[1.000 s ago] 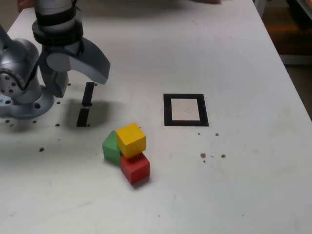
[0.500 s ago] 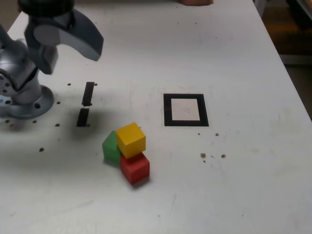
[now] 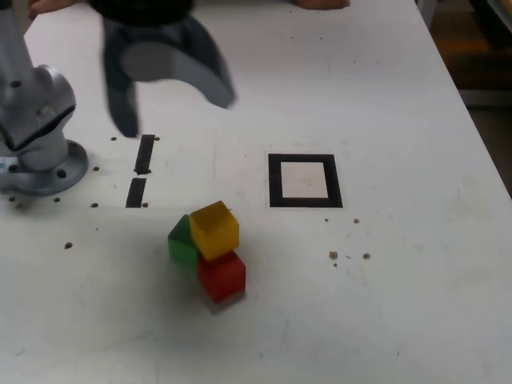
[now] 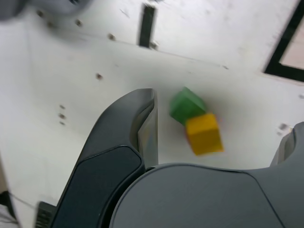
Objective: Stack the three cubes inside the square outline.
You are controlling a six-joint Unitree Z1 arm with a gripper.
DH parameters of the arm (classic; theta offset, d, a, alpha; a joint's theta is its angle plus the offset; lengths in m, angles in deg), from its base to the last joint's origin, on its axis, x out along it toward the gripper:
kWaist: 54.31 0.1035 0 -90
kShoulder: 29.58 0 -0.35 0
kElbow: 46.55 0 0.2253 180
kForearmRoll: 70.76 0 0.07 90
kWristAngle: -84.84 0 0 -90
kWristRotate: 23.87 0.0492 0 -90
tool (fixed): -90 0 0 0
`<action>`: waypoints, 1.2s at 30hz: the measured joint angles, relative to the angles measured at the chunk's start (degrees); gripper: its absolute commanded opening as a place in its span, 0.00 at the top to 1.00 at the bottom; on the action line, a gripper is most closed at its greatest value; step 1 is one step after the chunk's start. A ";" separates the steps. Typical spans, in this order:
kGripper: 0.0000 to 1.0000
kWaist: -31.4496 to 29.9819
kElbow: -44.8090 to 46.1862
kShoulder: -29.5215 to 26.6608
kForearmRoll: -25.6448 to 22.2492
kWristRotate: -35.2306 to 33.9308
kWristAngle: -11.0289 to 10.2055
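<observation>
The three cubes sit clustered on the white table: the yellow cube (image 3: 214, 230) rests on top of the red cube (image 3: 222, 276), and the green cube (image 3: 181, 242) touches them on the exterior view's left. The square outline (image 3: 276, 181) of black tape lies to their right and farther back, with nothing inside it. My gripper (image 3: 176, 114) hangs blurred above the table, behind the cubes, open and holding nothing. In the wrist view the green cube (image 4: 186, 105) and yellow cube (image 4: 204, 134) show between the spread fingers (image 4: 142, 123) of the gripper (image 4: 223, 111). The red cube is hidden there. A corner of the outline (image 4: 285, 47) shows.
Two short black tape strips (image 3: 146, 154) (image 3: 137, 192) lie left of the outline in the exterior view. The arm's grey base (image 3: 36, 152) stands at the far left. A hand (image 3: 320, 3) shows at the table's far edge. Dark specks (image 3: 334, 255) dot the surface.
The gripper has swung from over the arm's base toward the exterior view's right, now above the tape strips. The cubes have not moved.
</observation>
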 measured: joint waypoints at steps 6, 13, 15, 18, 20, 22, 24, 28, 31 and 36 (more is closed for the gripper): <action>0.06 -0.72 -7.55 8.50 2.08 -8.33 2.41; 0.06 -0.81 -5.30 13.08 6.49 -9.70 7.98; 0.06 -0.82 -3.54 13.13 7.24 -9.93 9.37; 0.06 -0.81 -0.28 13.01 9.79 -10.28 11.30; 0.06 -0.80 1.44 13.02 11.37 -10.29 12.54; 0.06 -0.56 3.50 13.02 13.27 -10.06 13.68; 0.06 -0.15 5.64 13.02 15.69 -9.47 14.36; 0.11 0.28 8.48 13.22 20.55 -7.94 14.66; 0.21 0.79 9.72 13.36 22.19 -7.24 14.63; 0.48 1.36 10.90 13.44 22.51 -7.15 13.45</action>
